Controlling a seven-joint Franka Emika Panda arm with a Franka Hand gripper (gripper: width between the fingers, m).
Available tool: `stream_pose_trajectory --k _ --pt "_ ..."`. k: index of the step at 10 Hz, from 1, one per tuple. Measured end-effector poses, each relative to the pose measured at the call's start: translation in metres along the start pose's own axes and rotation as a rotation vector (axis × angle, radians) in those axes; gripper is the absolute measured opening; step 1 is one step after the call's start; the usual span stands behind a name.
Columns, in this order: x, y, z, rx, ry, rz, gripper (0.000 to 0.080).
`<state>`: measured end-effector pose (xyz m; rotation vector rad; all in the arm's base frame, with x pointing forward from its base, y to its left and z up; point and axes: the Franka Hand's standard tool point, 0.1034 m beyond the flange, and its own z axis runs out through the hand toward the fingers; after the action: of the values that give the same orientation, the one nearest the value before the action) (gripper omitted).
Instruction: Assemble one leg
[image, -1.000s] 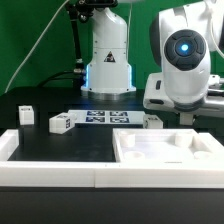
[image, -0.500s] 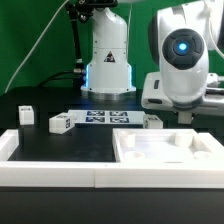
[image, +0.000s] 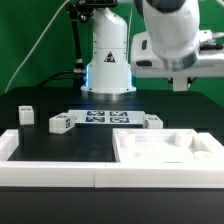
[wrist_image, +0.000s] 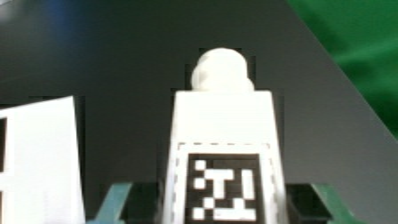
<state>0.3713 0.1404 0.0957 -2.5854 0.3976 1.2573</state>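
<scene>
Black table (image: 80, 145) sat well below my fingers (wrist_image: 121, 205), which were clamped on the leg (wrist_image: 222, 130), peg poking out beyond them. Figured the trick was keeping it plumb and lowering slowly onto the panel (image: 165, 133).

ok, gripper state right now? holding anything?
Gripper: jaws closed on the leg, which sits centred between them with its tag facing the wrist camera.

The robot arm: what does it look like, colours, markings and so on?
The arm is glossy white rounded shells. Its white base column carries a black triangle mark and a blue glowing band. Black cables run above it. In the wrist view the fingers look dark grey-green.
</scene>
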Motion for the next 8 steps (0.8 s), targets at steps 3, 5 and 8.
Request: stream_pose_trajectory --k 3,5,8 --pt "0.009 -0.001 -0.008 0.007 0.256 -0.038 0.0291" --pt "0.017 0.022 -0.030 -0.035 0.414 -0.112 0.0291" --pt "0.006 0.045 -0.074 -0.095 0.650 -0.216 0.0291"
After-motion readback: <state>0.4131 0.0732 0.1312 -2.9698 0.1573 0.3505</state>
